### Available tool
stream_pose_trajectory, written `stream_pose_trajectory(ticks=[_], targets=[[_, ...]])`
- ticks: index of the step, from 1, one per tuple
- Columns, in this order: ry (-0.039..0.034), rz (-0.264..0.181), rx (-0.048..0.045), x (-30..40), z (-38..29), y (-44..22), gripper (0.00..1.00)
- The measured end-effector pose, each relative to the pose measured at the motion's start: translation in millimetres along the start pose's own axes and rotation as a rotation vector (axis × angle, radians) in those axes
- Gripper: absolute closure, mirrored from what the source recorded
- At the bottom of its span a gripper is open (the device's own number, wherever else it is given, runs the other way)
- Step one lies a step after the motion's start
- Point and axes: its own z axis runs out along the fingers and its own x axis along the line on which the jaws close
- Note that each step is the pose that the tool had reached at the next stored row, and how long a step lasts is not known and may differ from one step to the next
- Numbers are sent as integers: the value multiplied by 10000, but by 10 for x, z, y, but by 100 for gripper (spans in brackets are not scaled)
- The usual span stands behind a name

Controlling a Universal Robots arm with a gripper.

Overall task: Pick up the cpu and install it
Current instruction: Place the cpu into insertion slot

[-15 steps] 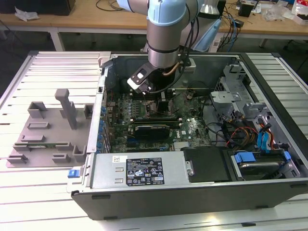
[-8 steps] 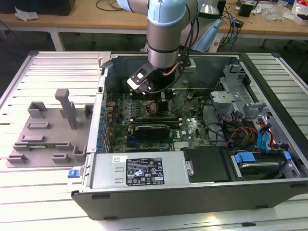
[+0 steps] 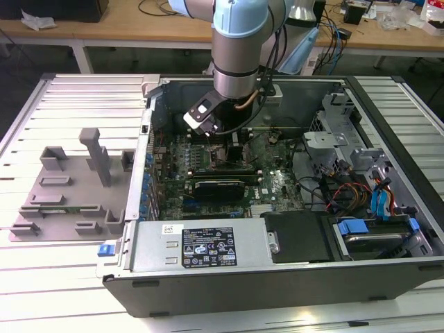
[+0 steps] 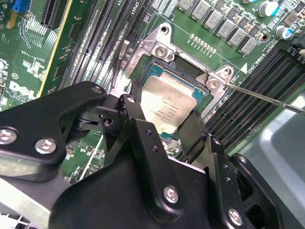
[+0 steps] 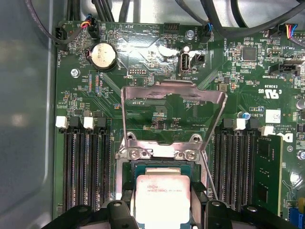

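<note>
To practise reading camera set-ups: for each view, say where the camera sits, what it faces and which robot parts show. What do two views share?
Exterior view: off the arm, above, looking down into the open computer case; the arm shows.
First wrist view: on the arm, facing the motherboard squarely; the gripper shows.
Second wrist view: on the arm, slanted across the motherboard; the gripper shows.
Both wrist views share the cpu.
</note>
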Motion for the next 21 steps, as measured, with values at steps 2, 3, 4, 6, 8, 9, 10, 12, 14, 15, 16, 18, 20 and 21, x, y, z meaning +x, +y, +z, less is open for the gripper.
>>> stream_pose_trajectory(ticks=[2,3,4,6,8,9,10,12,14,15,16,18,20,21], targets=[[0,1,0,0,1,0,45],[-1,4,1,0,2,0,45],[-1,6,1,0,3,0,45],[-1,7,1,0,7,0,45],[-1,7,1,0,8,0,45],[0,7,0,0,9,0,45],[-2,6,-5,0,10,1,45],[6,6,-3,1,11,1,39],[1,7,-1,1,11,0,39],[1,7,0,1,10,0,39],[5,7,0,0,10,0,39],[15,7,-1,1,9,0,39],[33,8,-1,4,9,-1,39],[47,18,-2,4,9,-1,39]])
